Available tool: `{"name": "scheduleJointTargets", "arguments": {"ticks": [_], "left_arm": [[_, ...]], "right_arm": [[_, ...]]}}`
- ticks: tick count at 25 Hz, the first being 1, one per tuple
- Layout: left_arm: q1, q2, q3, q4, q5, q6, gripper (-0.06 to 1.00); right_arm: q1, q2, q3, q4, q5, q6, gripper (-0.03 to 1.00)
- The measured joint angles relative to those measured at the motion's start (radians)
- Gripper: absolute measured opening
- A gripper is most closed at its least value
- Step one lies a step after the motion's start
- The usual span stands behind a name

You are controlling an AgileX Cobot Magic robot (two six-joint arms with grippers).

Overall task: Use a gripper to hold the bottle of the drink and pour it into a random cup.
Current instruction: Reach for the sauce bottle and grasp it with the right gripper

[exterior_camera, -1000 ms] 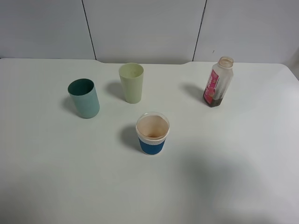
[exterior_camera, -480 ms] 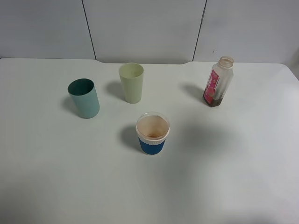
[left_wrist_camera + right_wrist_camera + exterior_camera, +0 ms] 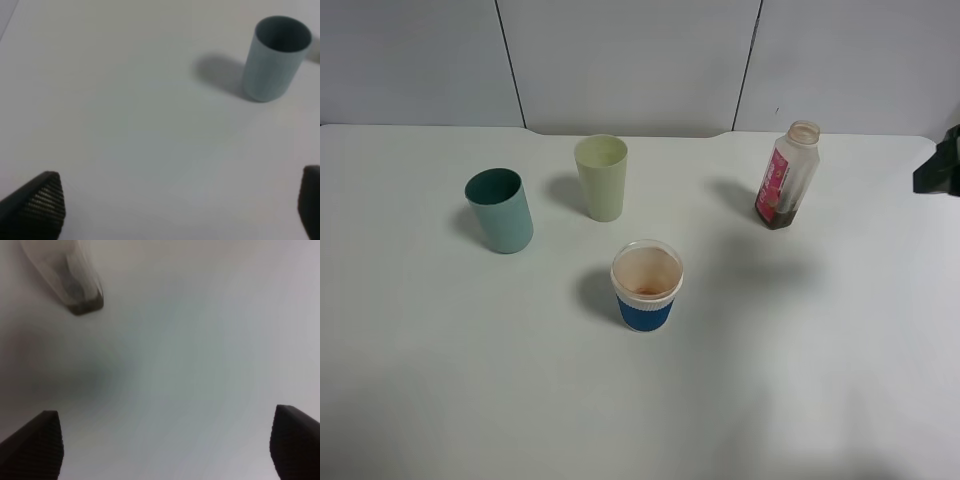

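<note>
The bottle of the drink (image 3: 787, 175) stands upright and capless at the back right of the table, with a pink label and a little dark brown drink (image 3: 777, 215) at its bottom. The cup (image 3: 646, 286), white with a blue sleeve and a stained inside, stands mid-table. A black part of my right arm (image 3: 939, 167) shows at the right edge, right of the bottle and apart from it. In the right wrist view my right gripper (image 3: 162, 445) is open and empty, with the blurred bottle (image 3: 67, 272) ahead. My left gripper (image 3: 172, 210) is open and empty over bare table.
A teal cup (image 3: 500, 210) stands at the left and also shows in the left wrist view (image 3: 275, 60). A pale green cup (image 3: 601, 177) stands behind the blue-sleeved cup. All stand on a white table (image 3: 470, 380) with a grey panelled wall behind.
A black part of my right arm has come into the exterior view at the right edge. Its shadow on the table has shifted up toward the bottle. The cups and bottle have not moved.
</note>
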Motion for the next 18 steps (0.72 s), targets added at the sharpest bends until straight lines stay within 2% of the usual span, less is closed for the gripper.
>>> {"name": "scheduleJointTargets", "arguments": {"ticks": [4, 11, 18], "left_arm": [[0.0, 0.0, 0.0, 0.0, 0.0, 0.0, 0.93], [0.0, 0.0, 0.0, 0.0, 0.0, 0.0, 0.93], [0.0, 0.0, 0.0, 0.0, 0.0, 0.0, 0.93]], "right_arm": [[0.0, 0.067, 0.072, -0.007, -0.128, 0.0, 0.81], [0.0, 0.175, 0.181, -0.028, -0.406, 0.0, 0.81], [0.0, 0.338, 0.198, -0.036, -0.592, 0.0, 0.81]]}}
